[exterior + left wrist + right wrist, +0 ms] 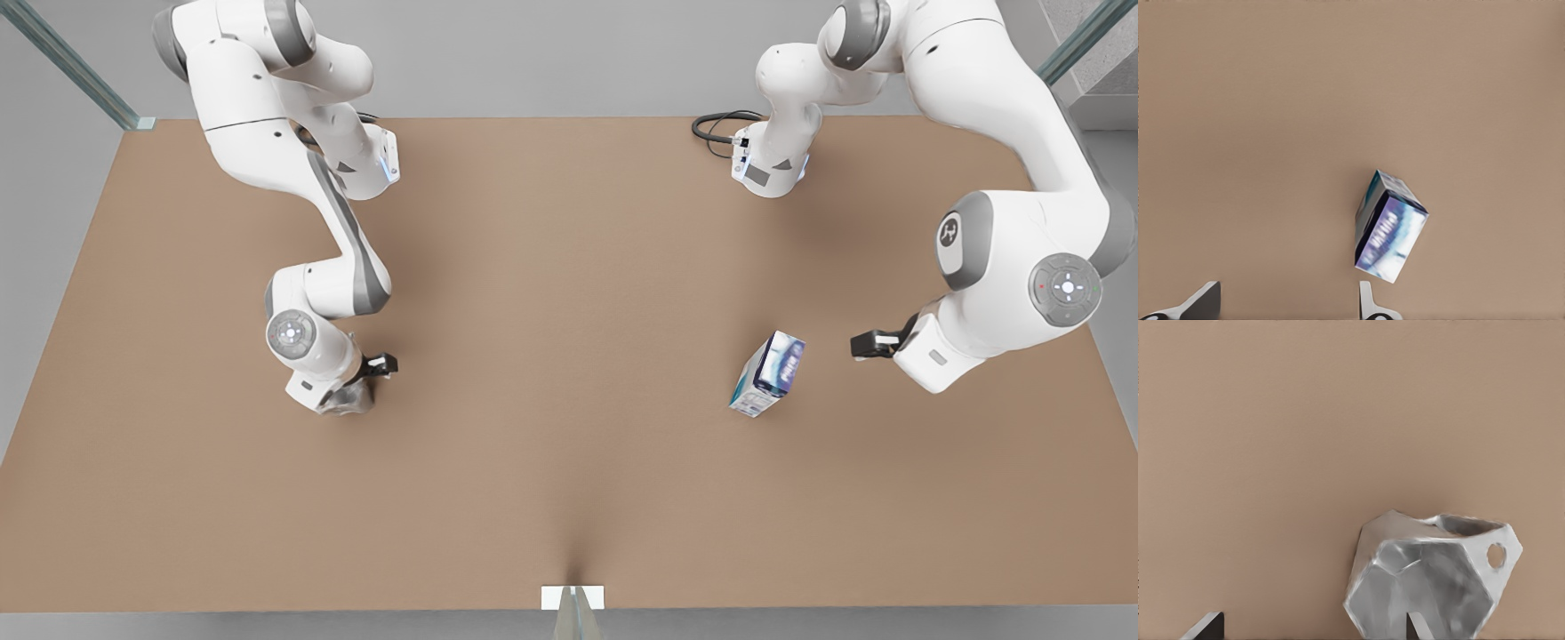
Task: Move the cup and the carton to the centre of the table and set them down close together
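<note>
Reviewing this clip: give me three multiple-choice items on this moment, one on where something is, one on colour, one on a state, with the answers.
1. Where does the carton lie?
A. toward the front view's right side of the table
B. by the front view's left edge
C. under the cable at the far edge

2. What colours does the carton show?
A. red and yellow
B. dark blue and white with teal
C. plain black

3. How does the left claw stand?
A. shut on the carton
B. open, beside the carton without holding it
C. shut on the cup

Answers: 1 A, it lies right of centre in the front view. 2 B, the left wrist view shows the print. 3 B, its fingers are spread, the carton apart from them.
</note>
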Robot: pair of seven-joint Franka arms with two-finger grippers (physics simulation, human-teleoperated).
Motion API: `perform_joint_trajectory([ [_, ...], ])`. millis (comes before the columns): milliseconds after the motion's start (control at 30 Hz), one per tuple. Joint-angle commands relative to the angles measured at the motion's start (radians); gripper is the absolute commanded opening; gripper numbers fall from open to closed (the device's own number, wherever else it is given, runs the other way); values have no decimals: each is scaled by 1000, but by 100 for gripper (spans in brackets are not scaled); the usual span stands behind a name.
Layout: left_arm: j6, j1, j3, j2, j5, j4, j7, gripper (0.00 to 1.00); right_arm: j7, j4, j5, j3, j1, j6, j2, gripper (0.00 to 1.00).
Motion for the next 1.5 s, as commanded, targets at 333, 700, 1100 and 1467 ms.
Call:
perform_joint_trajectory([
  [333,-19,0,0,3,2,0,-2,100,-2,2,-2,0,-3,48,81,100],
  [700,-28,0,-11,6,0,0,-8,100,-14,9,-38,0,-3,54,109,28],
  [1100,-27,0,-11,29,-5,11,-8,100,-69,26,-40,0,-9,53,120,21],
  [1467,-41,0,-23,34,-15,17,59,100,147,244,-25,2,187,-30,161,21],
])
